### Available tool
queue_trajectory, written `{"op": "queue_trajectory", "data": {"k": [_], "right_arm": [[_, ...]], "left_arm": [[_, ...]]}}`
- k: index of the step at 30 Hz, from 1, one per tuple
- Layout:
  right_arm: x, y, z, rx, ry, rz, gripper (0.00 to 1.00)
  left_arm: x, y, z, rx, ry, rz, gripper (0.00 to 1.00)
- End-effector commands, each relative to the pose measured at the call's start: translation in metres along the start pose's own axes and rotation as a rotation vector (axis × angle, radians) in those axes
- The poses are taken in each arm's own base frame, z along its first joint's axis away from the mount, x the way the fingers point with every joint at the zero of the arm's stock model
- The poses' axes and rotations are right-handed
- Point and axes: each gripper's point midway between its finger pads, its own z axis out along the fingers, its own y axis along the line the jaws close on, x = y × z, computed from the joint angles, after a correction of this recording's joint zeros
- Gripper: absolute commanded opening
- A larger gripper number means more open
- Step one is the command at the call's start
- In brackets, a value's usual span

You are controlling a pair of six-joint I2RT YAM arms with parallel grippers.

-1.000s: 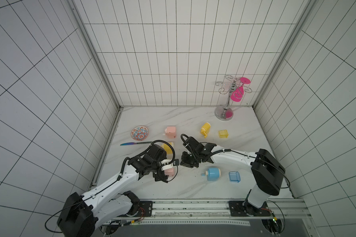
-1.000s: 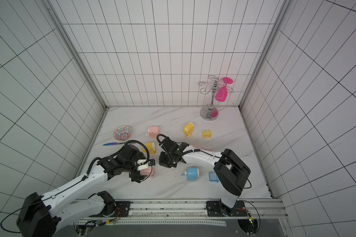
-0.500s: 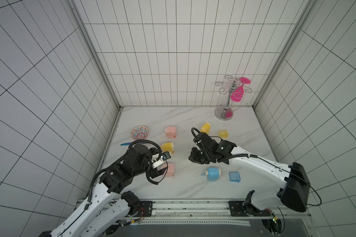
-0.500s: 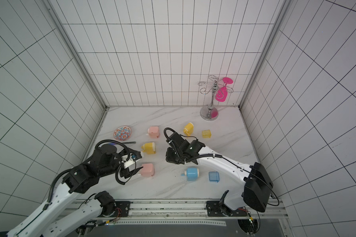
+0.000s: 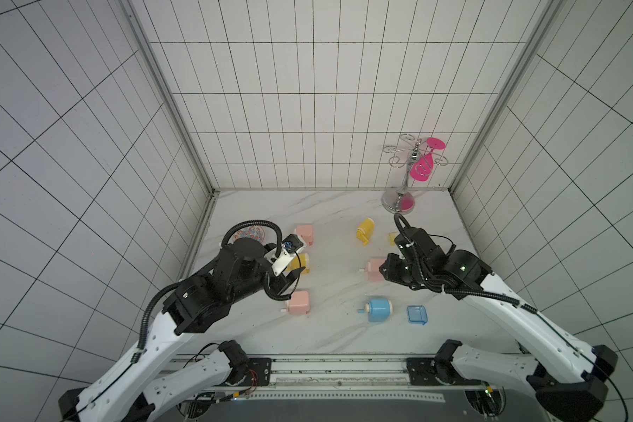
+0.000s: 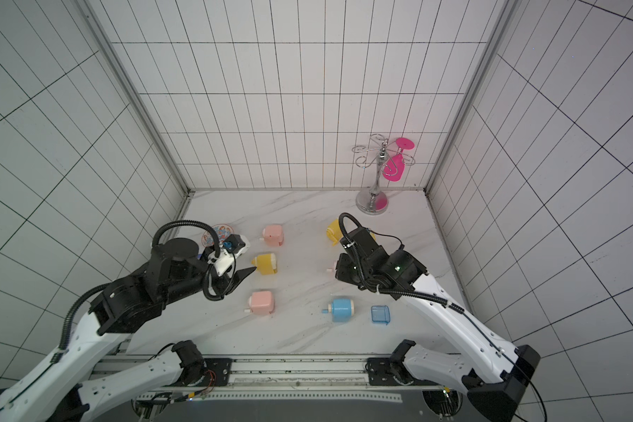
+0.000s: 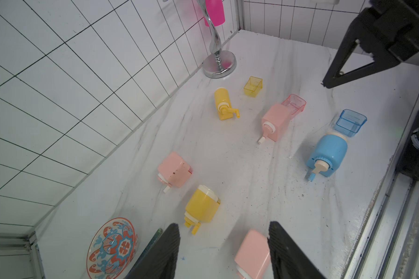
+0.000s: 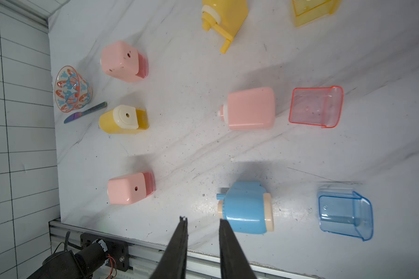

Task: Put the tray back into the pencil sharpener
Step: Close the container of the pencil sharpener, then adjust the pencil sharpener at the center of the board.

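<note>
Three loose trays lie on the marble table. A clear red-pink tray (image 8: 316,106) sits just right of a pink pencil sharpener (image 8: 250,108). A blue tray (image 5: 416,314) lies right of a blue sharpener (image 5: 379,310). A yellow tray (image 7: 252,86) lies beside a yellow sharpener (image 7: 224,102) at the back. My right gripper (image 8: 203,219) hovers over the pink sharpener (image 5: 375,268), its jaws a little apart with nothing between them. My left gripper (image 7: 224,227) hangs raised at the left, open and empty, above the front-left pink sharpener (image 5: 299,302).
Two more sharpeners with trays in them lie at the left, one pink (image 5: 303,234) and one yellow (image 5: 300,265). A patterned bowl (image 7: 111,246) and a small knife (image 8: 86,112) lie by the left wall. A metal stand (image 5: 399,201) holding a pink glass rises at the back right.
My left gripper has let go of the front-left pink sharpener, lifted and drawn back with its jaws narrower. My right arm has swung right from the table's middle and opened slightly.
</note>
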Motion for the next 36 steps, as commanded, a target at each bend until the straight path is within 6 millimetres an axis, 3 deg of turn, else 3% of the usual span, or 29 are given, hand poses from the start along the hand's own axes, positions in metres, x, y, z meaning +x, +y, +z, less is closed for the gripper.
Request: {"op": "queue_trajectory", "data": {"k": [1,9,15,18,24,29,36], "right_arm": [[-0.015,-0.027,-0.018,0.107,-0.016,-0.01,0.28],[-0.064,-0.063,-0.013,0.214,0.014,0.117,0.31],[-0.093,-0.093,-0.005,0.17,-0.013,0.302,0.32],[-0.099,-0.103,0.009,0.144,-0.026,0.364,0.32],[-0.118,-0.116,0.053,0.089,-0.014,0.463,0.32],[-0.129,-0.124,0.088,0.097,0.044,0.489,0.32],[-0.13,-0.133,0.107,0.089,0.055,0.499,0.31]], "left_arm": [[-0.02,0.019,0.014,-0.097,0.016,-0.158,0.61],[-0.082,0.028,0.086,-0.095,0.007,-0.122,0.64],[-0.11,0.053,0.172,-0.088,0.048,-0.101,0.67],[-0.116,0.057,0.22,-0.076,0.08,-0.034,0.75],[-0.109,0.048,0.307,-0.057,0.135,0.132,0.9],[-0.089,0.04,0.343,-0.052,0.161,0.212,0.98],[-0.048,0.028,0.384,-0.053,0.249,0.293,0.98]]}}
